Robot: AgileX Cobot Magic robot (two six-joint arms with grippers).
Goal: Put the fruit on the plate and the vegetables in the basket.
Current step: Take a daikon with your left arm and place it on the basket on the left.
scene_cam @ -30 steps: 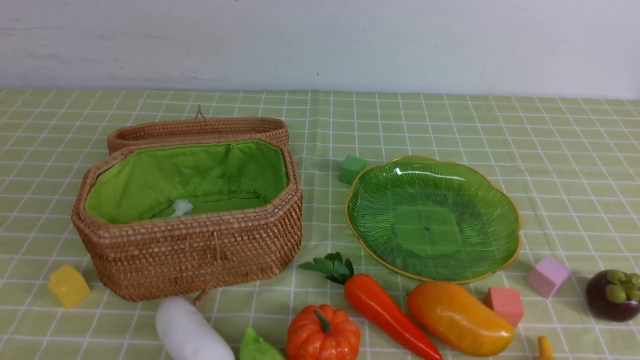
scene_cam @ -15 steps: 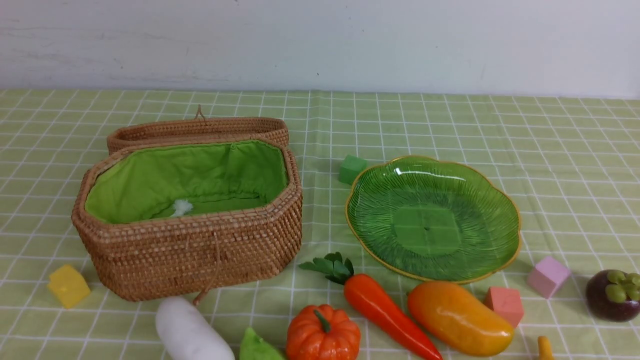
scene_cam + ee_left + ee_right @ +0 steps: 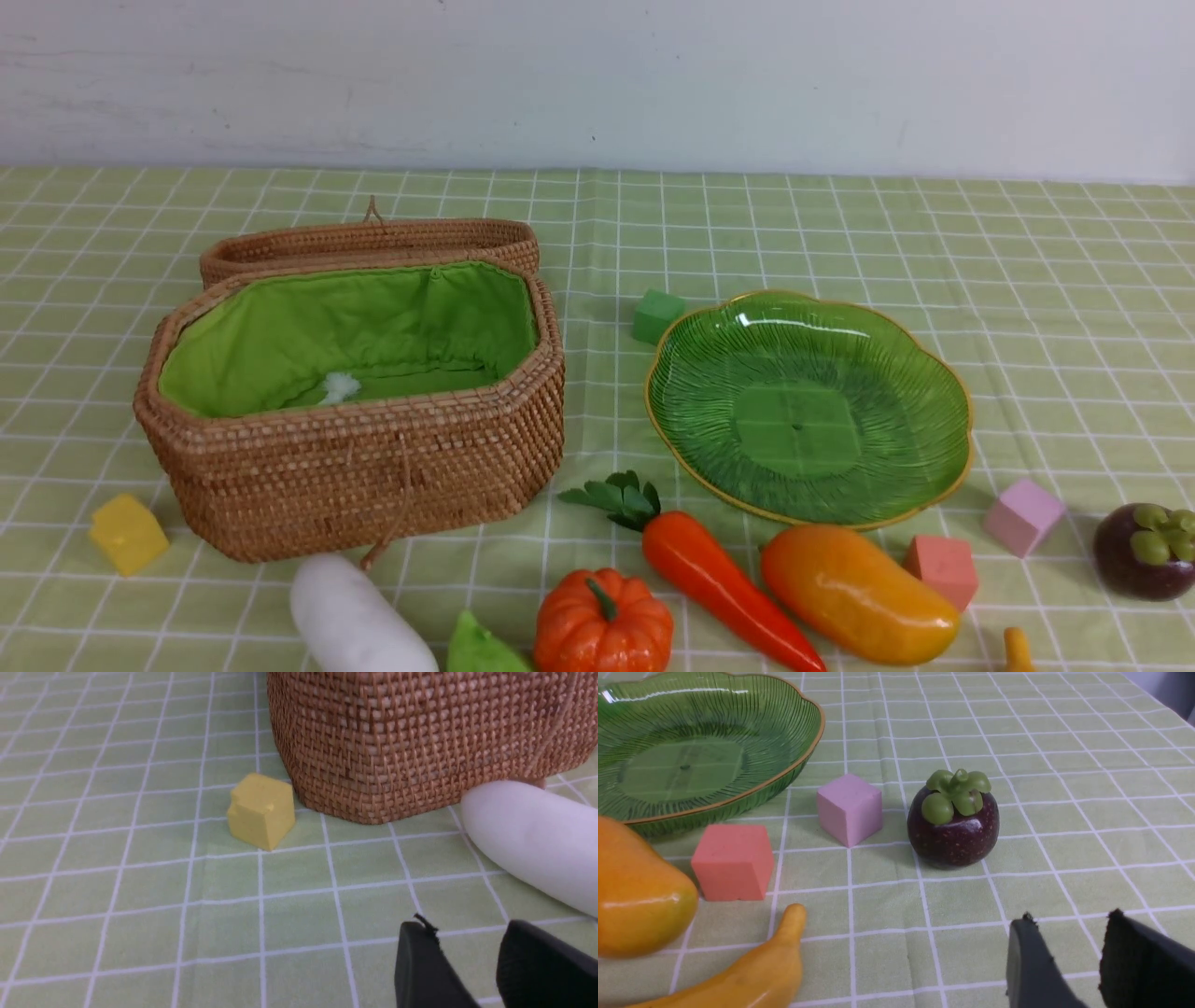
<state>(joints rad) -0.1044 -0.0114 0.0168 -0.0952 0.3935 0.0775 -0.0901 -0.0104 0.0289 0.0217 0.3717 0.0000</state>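
The left gripper (image 3: 467, 926) is hovering low over the checked green tablecloth (image 3: 140, 882), its two black fingers (image 3: 420, 966) held slightly apart and gripping nothing. The white radish (image 3: 532, 840) is lying just beside it, one end close against the wall of the basket (image 3: 420, 742), while the yellow cube (image 3: 261, 809) is sitting near the basket's corner. The right gripper (image 3: 1070, 918) is hanging spread in the same way, pinching nothing, near the mangosteen (image 3: 953, 826), which is standing upright on the cloth with its green cap on top, beside the lilac cube (image 3: 850, 808). In the front view the basket is standing open on the left, showing its green lining, with the lid (image 3: 373, 238) lying right behind it. The plate (image 3: 803, 411) is sitting to its right, and the green cube (image 3: 656, 315) is resting just behind the plate's left edge. Along the near side of the cloth, the pumpkin (image 3: 602, 623), the carrot (image 3: 719, 583) and the mango (image 3: 859, 593) are lying side by side, with a green cucumber tip (image 3: 481, 649) showing between radish and pumpkin. The salmon cube (image 3: 943, 569) is sitting between the mango and the lilac cube, and the banana (image 3: 752, 970) is lying in front of the mango
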